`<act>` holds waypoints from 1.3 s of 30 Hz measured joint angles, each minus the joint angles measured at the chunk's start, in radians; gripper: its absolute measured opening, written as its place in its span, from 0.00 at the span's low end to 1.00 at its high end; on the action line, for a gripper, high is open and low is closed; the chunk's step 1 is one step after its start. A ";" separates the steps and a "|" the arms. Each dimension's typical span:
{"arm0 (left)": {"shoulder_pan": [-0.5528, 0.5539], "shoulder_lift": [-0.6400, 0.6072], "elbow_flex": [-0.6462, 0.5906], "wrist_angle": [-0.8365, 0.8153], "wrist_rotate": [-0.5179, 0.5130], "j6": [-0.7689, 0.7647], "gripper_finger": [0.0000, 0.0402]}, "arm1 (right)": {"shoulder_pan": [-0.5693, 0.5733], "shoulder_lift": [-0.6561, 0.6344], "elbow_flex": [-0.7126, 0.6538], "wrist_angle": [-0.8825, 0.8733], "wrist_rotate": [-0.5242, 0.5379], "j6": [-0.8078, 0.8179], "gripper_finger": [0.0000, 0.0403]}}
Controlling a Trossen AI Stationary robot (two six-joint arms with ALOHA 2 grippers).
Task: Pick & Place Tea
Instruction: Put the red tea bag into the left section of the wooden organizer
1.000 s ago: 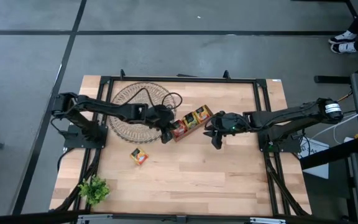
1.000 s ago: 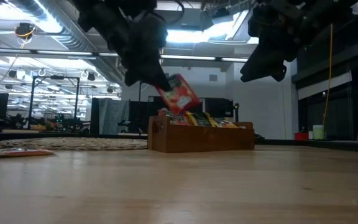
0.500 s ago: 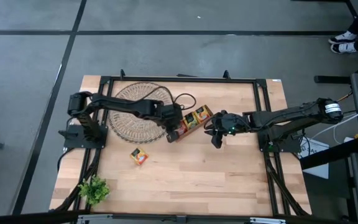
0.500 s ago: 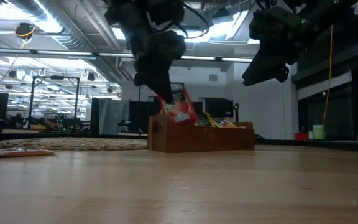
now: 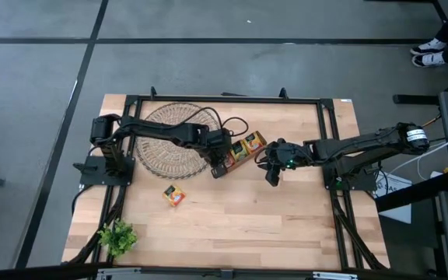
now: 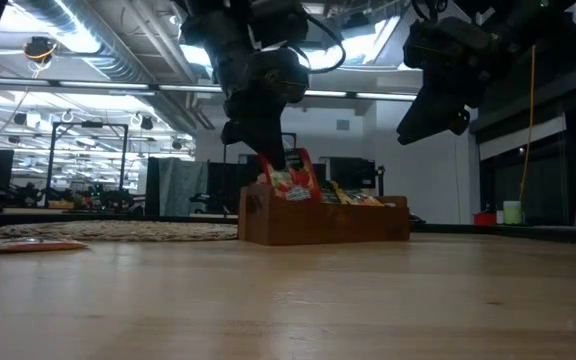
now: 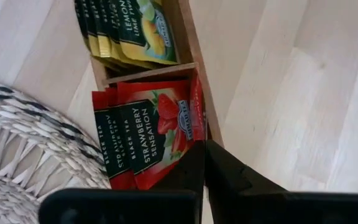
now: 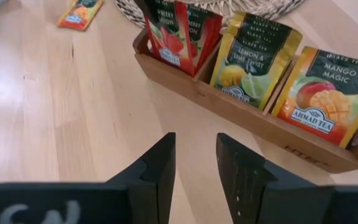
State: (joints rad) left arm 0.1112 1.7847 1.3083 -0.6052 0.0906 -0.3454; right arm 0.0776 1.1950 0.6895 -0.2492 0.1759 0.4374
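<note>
A red strawberry tea sachet (image 7: 160,134) stands in the end compartment of the wooden tray (image 6: 328,225) next to the wicker dish, among other red sachets. My left gripper (image 7: 204,152) is shut on it, just above the tray's end (image 5: 218,165). Yellow lemon sachets (image 8: 250,59) and orange mango sachets (image 8: 325,93) stand in the other two compartments. One loose sachet (image 5: 174,195) lies flat on the table. My right gripper (image 8: 194,155) hangs open above the table on the tray's right side (image 5: 272,175), holding nothing. My left gripper pinches the red sachet by its upper edge (image 7: 196,138) between its two fingers. The fingers slant down from the table's left side. The sachet stands nearly upright, its lower part down in the tray's end compartment (image 6: 290,185).
The round wicker dish (image 5: 169,144) lies just left of the tray, under the left arm. A small green plant (image 5: 117,237) stands at the near left corner. Bare wood stretches across the table's near half.
My left gripper has carried the red sachet toward the table's right and down, tipping steeper as it went. The sachet, earlier tilted in the air above the tray's end, now stands in the end compartment.
</note>
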 joint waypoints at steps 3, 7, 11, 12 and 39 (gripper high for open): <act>0.006 -0.001 0.000 -0.002 0.017 -0.004 0.01 | 0.000 0.000 -0.001 -0.016 0.000 0.000 0.29; 0.010 -0.002 0.000 -0.036 0.015 -0.005 0.03 | 0.000 0.000 -0.027 -0.009 0.000 0.003 0.29; 0.016 -0.002 0.000 -0.084 0.006 -0.007 0.10 | 0.000 0.000 -0.080 0.024 0.000 0.033 0.29; 0.016 -0.002 0.000 -0.085 0.004 -0.006 0.12 | 0.000 0.000 -0.094 0.035 -0.001 0.040 0.29; 0.038 -0.003 0.000 -0.071 -0.007 0.097 0.01 | 0.000 0.001 -0.140 0.211 -0.022 -0.005 0.29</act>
State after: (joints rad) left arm 0.1496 1.7821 1.3083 -0.6765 0.0833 -0.2483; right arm 0.0772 1.1961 0.5499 -0.0383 0.1539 0.4320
